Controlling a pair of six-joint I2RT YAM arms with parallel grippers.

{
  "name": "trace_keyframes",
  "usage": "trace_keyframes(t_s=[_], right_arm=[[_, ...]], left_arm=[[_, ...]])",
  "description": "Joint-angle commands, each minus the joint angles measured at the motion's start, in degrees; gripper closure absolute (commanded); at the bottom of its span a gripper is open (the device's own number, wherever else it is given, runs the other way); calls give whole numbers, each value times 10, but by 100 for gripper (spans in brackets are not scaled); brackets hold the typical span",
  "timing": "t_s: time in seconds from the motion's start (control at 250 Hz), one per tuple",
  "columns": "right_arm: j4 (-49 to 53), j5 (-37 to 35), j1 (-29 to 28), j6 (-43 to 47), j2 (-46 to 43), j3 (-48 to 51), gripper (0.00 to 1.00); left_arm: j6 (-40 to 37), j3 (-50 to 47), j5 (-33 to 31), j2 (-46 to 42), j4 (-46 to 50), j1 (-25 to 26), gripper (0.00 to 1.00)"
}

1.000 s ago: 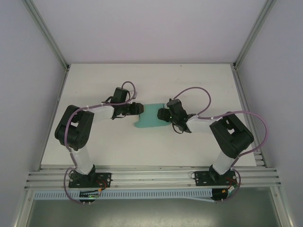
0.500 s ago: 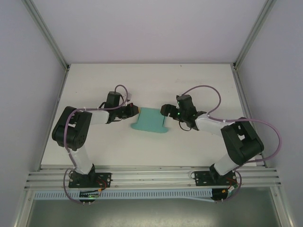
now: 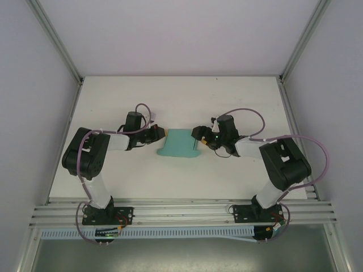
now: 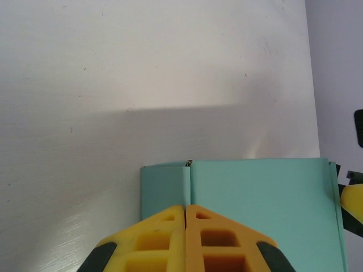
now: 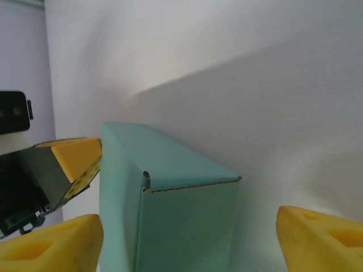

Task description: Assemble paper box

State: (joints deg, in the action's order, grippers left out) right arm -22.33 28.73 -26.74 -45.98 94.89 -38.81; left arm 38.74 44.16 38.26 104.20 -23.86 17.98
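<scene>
My left pincer (image 4: pixel 186 208), clenched empty, sits at one end of the folded paper box (image 3: pixel 180 143) lying mid-table (image 3: pixel 238 102), my right pincer (image 3: pixel 197 134) gaping around the other, so I judge folding still under way, needing a gentle squeeze.

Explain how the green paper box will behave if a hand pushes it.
The paper box looks thin-walled and hollow: probably light, sliding easily on the smooth table. A hard squeeze likely dents it. Low and flat-sided, it should not roll or tip.

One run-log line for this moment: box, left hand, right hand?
box: paper box not yet closed up, lying on table | left hand: shut, at box's left end | right hand: open, at box's right end
</scene>
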Motion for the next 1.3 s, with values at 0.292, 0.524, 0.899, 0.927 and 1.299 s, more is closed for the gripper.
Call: trace_keyframes(t_s=[0.292, 0.524, 0.899, 0.927, 1.299], right_arm=[[-154, 75, -11, -84, 63, -21, 60], [-68, 84, 23, -89, 33, -45, 65], [96, 145, 123, -141, 25, -136, 69], [125, 142, 129, -130, 22, -147, 69], [311, 123, 177, -105, -57, -181, 68]], left_arm=[[-60, 3, 17, -21, 8, -1, 81], [-298, 99, -8, -117, 116, 3, 1], [-692, 336, -100, -85, 320, 127, 1], [-706, 351, -79, -81, 334, 129, 1], [-931, 179, -213, -138, 161, 208, 1]])
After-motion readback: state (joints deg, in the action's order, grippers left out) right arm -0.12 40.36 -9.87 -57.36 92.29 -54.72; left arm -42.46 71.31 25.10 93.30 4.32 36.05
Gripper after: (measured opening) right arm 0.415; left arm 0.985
